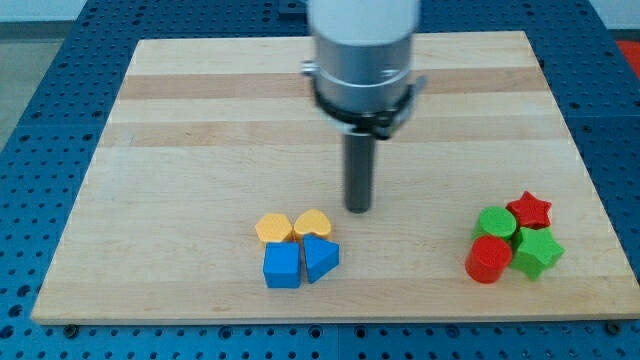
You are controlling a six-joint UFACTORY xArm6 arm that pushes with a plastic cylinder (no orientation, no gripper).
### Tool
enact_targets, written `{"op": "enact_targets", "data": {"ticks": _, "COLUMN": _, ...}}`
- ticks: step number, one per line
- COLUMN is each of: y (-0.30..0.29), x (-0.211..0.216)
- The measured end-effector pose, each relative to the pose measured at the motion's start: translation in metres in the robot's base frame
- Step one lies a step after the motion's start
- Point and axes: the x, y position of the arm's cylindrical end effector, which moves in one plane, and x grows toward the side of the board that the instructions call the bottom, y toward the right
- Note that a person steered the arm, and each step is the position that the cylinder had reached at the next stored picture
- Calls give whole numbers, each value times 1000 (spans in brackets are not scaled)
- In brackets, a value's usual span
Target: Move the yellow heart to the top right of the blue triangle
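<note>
The arm's pale housing (362, 35) at twelve o'clock is blurred and cut off by the view's top edge (it hides some wooden board (200, 130) behind it).

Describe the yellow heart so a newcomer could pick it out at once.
Start at the wooden board and find the cluster of four blocks near its bottom edge, at the view's middle. The yellow heart is the cluster's top-right piece, directly above the blue triangle. Its yellow neighbour looks six-sided; the heart has a rounded top.
</note>
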Motion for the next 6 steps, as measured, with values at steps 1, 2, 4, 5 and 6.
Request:
{"op": "enact_targets", "data": {"ticks": 1, "y": 39, "x": 10}}
{"op": "enact_targets", "data": {"ticks": 2, "y": 39, "x": 46}}
{"op": "enact_targets", "data": {"ticks": 4, "y": 34, "x": 112}}
{"op": "enact_targets", "data": {"ticks": 5, "y": 0, "x": 116}}
{"op": "enact_targets", "data": {"ticks": 6, "y": -65, "x": 52}}
